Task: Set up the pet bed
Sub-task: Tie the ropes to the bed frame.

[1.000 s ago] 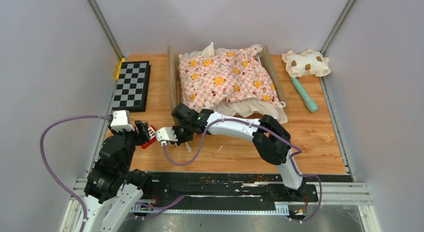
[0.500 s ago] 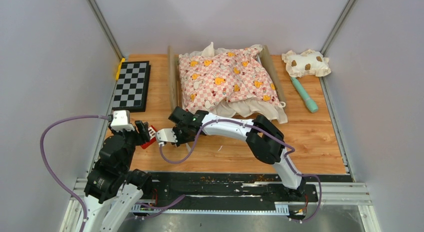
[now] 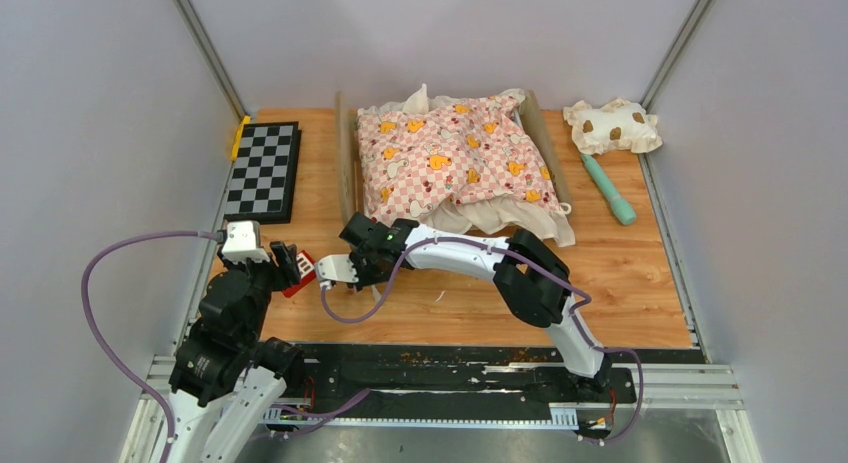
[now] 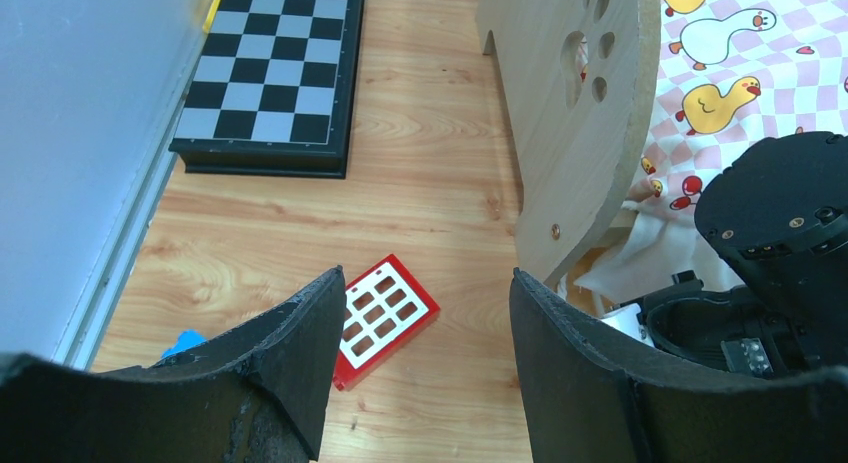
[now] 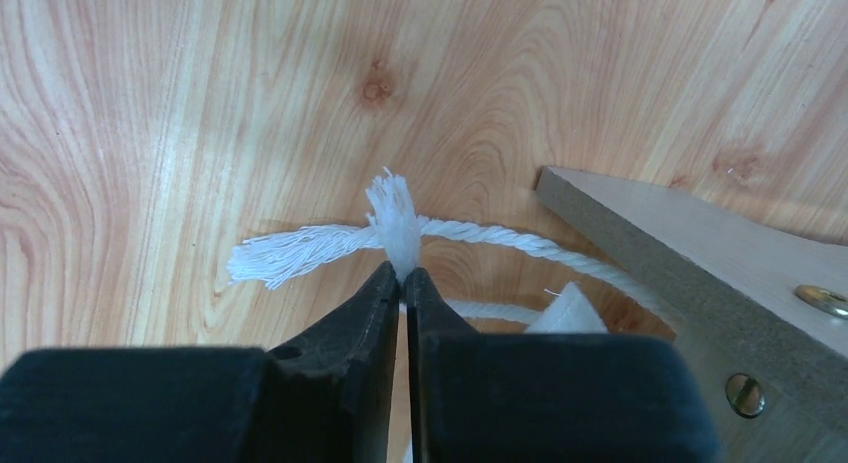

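Pet bed (image 3: 347, 163) is standing at the far middle of the table (image 3: 620, 273), with the pink checkered cushion (image 3: 450, 153) lying across it and spilling over its near edge. The right gripper (image 5: 400, 273) is reaching across to the bed's near left corner, just beside the foot of the headboard (image 4: 545, 173), and is pinching the frayed tuft of a white rope (image 5: 300, 248) between almost-closed jaws. The left gripper (image 4: 425, 283) is hovering at the near left with its jaws standing wide, holding nothing, above a red grid tile (image 4: 385, 318). The grip is taking the tuft at its base, with the loose fibres sticking out past the fingertips, but a hard pull may still be risking the tuft sliding out or shedding strands. Where the rope's other end is running is hidden under the headboard; if it is fastened there, a hard tug may be dragging or tipping the light frame and disturbing the cushion. The two grippers are sitting close together, so a careless sweep by either is inviting a collision.
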Motion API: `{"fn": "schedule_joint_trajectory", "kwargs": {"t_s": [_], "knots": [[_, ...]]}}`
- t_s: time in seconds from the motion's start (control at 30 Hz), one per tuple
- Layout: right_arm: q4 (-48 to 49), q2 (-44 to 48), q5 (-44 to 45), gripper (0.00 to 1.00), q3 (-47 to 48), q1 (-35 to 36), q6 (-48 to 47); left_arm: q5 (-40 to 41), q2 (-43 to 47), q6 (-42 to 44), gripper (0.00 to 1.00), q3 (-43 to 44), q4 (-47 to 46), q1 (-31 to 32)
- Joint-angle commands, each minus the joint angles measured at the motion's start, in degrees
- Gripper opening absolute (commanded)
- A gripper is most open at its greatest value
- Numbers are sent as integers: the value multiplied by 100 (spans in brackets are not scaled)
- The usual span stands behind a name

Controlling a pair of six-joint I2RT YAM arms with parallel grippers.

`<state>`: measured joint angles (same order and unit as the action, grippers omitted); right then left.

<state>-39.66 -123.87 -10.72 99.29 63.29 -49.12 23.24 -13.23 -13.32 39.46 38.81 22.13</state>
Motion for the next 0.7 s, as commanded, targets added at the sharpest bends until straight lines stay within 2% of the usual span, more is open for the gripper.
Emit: {"fn": "schedule_joint_trajectory", "kwargs": {"t_s": [0.0,0.2,0.47,0.67], "knots": [[240,-14,96,11,150,-9,124,46,34,75,68,12,-133,-25],[296,-93,90,22,169,-15,159,56,38,75,68,9,-134,-24],[781,88,-173,25,-50,-52,405,77,40,67,68,9,-124,-25],[1266,847,-381,30,-645,-111,532,73,40,66,68,8,-127,-20]]}}
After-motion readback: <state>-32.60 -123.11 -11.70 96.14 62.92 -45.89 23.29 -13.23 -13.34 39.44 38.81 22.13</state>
